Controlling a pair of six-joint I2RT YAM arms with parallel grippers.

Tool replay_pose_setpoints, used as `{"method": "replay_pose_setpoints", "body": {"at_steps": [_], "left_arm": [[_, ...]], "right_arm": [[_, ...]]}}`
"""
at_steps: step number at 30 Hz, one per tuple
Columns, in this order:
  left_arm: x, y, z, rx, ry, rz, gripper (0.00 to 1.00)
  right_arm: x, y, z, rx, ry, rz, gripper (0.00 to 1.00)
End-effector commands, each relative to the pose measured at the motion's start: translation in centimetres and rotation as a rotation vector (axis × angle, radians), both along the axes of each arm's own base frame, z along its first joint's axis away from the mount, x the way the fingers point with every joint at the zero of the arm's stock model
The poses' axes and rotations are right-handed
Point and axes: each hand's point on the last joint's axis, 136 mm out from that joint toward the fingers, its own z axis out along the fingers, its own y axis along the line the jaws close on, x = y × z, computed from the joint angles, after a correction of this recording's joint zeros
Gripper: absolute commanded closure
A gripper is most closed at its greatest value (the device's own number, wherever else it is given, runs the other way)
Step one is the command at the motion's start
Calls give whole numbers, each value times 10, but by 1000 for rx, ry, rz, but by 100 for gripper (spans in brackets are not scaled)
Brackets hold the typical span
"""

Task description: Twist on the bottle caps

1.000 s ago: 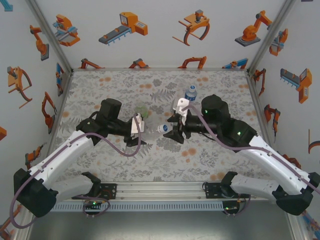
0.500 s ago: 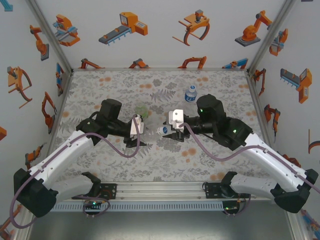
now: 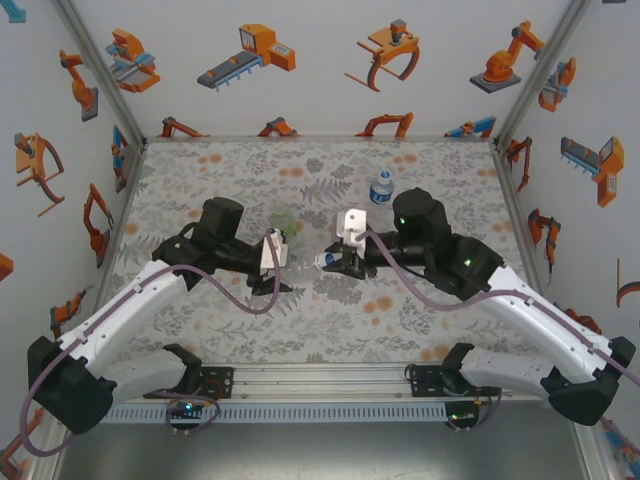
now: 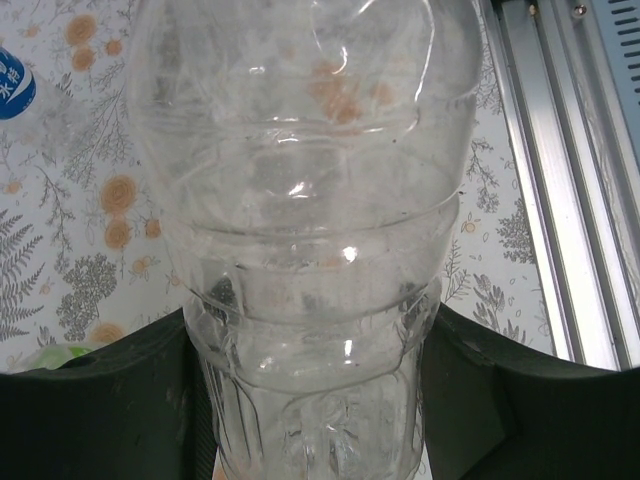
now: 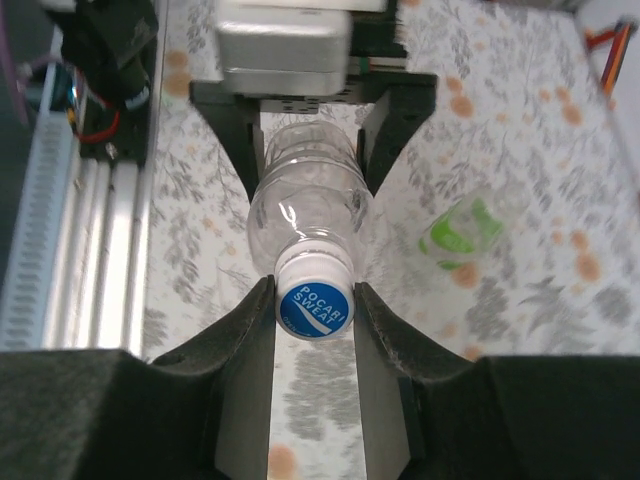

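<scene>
The plain clear bottle (image 4: pixel 310 200) lies level in mid-air between the two arms, and my left gripper (image 4: pixel 310 400) is shut on its body. Its neck points at the right arm and carries a white bottle cap (image 5: pixel 315 295) with a blue printed top. My right gripper (image 5: pixel 315 300) is shut on that cap, one finger touching each side. In the top view the cap (image 3: pixel 325 259) sits between the left gripper (image 3: pixel 272 265) and the right gripper (image 3: pixel 338 262). The green-tinted bottle (image 3: pixel 283 225) lies on the table behind them. The blue-labelled bottle (image 3: pixel 381 187) stands upright at the back.
The floral tabletop (image 3: pixel 230 170) is walled on three sides. An aluminium rail (image 3: pixel 320 380) runs along the near edge by the arm bases. In the right wrist view the green-tinted bottle (image 5: pixel 460 230) lies to the right of the held bottle.
The right gripper has turned at the wrist and shut its fingers onto the cap on the bottle's neck. The left arm and the bottle have stayed put.
</scene>
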Motion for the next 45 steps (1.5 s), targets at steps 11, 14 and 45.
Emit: {"method": "replay_pose_setpoints", "body": {"at_steps": [11, 14, 45], "left_arm": [[17, -4, 12, -8, -37, 80, 100], [19, -3, 12, -7, -45, 97, 100], [-5, -3, 13, -39, -40, -30, 100]], "right_arm": [[63, -23, -44, 357, 1170, -821, 100], [65, -31, -56, 371, 1263, -915, 100], [-16, -10, 21, 4, -105, 75, 49]]}}
